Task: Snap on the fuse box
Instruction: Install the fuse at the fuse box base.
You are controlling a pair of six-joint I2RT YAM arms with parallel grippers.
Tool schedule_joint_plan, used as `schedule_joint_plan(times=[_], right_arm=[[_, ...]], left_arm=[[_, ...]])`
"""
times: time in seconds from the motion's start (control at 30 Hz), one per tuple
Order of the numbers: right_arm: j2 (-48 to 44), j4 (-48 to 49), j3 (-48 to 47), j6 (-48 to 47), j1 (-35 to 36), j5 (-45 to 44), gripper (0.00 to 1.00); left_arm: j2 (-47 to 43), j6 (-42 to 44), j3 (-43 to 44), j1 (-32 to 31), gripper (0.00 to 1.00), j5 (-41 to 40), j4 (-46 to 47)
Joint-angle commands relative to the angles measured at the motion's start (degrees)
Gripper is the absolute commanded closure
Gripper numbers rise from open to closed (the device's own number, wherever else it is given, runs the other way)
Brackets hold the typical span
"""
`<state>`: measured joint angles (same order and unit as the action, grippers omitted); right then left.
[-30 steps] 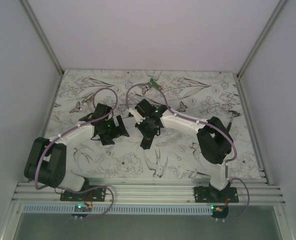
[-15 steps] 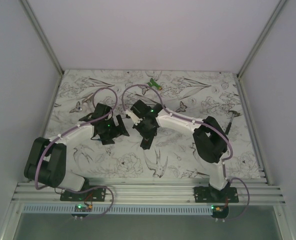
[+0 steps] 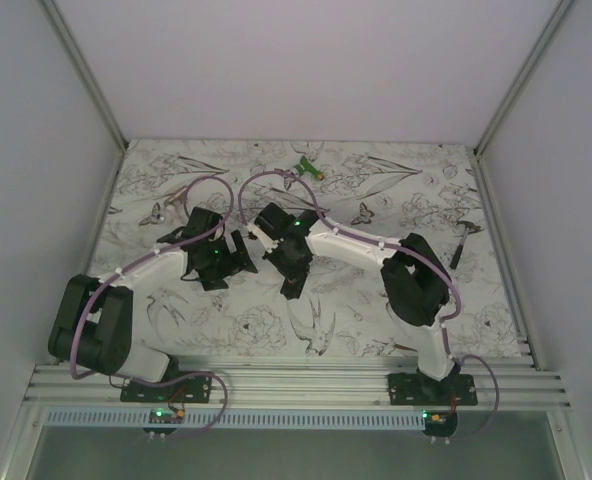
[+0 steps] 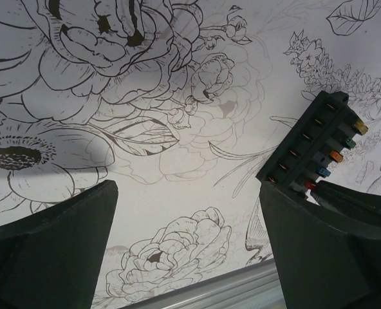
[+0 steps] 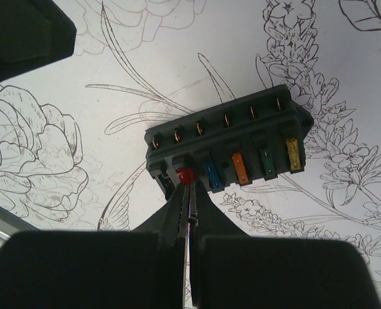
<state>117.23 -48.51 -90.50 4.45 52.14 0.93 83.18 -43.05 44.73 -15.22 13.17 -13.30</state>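
Left wrist view shows the left tool (image 4: 187, 187) spread wide above the tabletop (image 4: 177, 96) beside the fuse box (image 4: 304, 145), whose slots hold red, blue, orange, green and yellow fuses (image 5: 240, 168), with the right tool (image 5: 188, 193) pressed together at the red fuse (image 5: 185, 175).

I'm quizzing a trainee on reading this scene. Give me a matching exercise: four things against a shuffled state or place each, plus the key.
Things:
1 left gripper
2 right gripper
3 yellow fuse
4 green gadget

States or places:
A shut, tips at the red fuse
B near the table's far edge
C open
D end slot of the fuse box

Pairs: 1-C; 2-A; 3-D; 4-B
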Motion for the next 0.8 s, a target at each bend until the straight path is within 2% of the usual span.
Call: schedule_joint_plan(times=[0.0,0.3,0.77], right_arm=[[10.82,-8.68,5.40,-0.02,-0.02,-6.17,1.00],[18.25,-8.69,3.31,1.36,0.29,-6.60,1.00],[26.59,-7.90,5.17,3.57,0.90,-9.39,1.00]], left_arm=[[-0.44,-0.11,-0.92,0.63,0.04,-0.27,-0.48],[-1.26,-0.28,-1.58,1.00,0.04,-0.56,-0.32],[-1.66,-0.50,-2.50,1.14,0.04,0.60,0.39]])
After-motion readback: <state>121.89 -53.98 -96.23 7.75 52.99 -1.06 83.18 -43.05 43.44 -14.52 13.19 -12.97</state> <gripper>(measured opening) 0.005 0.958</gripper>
